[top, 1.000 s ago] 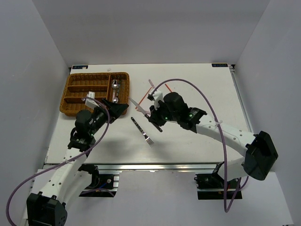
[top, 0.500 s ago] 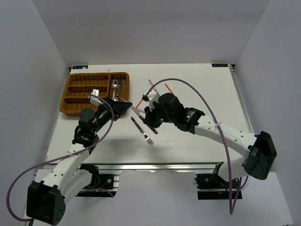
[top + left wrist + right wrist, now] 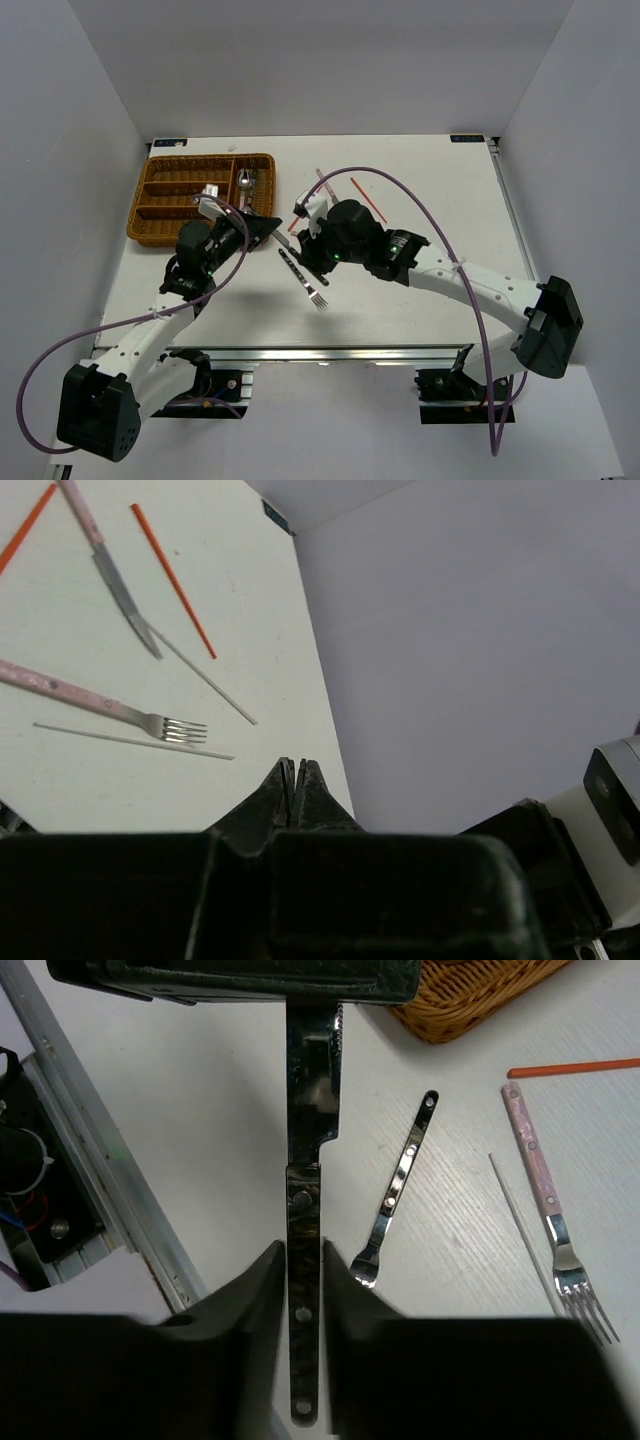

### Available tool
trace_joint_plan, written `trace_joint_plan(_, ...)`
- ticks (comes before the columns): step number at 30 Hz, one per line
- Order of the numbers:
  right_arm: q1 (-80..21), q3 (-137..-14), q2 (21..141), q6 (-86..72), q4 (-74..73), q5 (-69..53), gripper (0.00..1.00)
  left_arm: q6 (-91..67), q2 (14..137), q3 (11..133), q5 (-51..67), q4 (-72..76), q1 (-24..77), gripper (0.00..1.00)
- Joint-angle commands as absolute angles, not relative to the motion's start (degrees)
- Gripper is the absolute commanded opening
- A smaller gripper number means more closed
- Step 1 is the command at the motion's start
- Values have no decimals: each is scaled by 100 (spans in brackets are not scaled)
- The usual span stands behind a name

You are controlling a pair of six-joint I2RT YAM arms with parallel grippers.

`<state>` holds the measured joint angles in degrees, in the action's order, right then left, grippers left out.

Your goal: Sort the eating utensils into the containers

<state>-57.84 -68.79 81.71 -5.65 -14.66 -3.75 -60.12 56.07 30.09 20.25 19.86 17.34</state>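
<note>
Right pincer (image 3: 305, 1260) clamped on a dark-handled knife (image 3: 310, 1110), fingers on the riveted handle, blade pointing out ahead. Knife held over the table (image 3: 430, 180) near its middle, to the right of the wicker cutlery tray (image 3: 205, 158). Left pincer (image 3: 292, 788) closed tight on that knife's blade; in the top view it sits just off the tray's near right corner. Dark-handled fork (image 3: 303, 278) flat on the table just beside the held knife (its tines are hidden behind a finger in the right wrist view). Farther back, loose on the table: pink-handled fork (image 3: 100, 705), pink-handled knife (image 3: 112, 575), two orange chopsticks (image 3: 170, 575), two thin white sticks (image 3: 130, 740). Silver utensils (image 3: 245, 180) lie in the tray's right-end compartment
</note>
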Motion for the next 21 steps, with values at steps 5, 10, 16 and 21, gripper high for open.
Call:
trace_joint_plan(5,-5669,-6681,7648,-1027,-1107,975,89,-5133,5423,3987,-416,-481,1207,0)
trace_joint_plan(10,-5423,-6364,7313,-1090,-1265,1133,89,-5413,5949,4438,-397,-1038,-506,0)
trace_joint_plan(16,-5291,-5916,6900,-1028,-1345,1169,89,-5108,7776,5535,615,-1054,-2213,0)
trace_joint_plan(21,-5151,-5625,6654,-923,-1319,1187,89,-5080,8726,5976,949,-968,-2917,0)
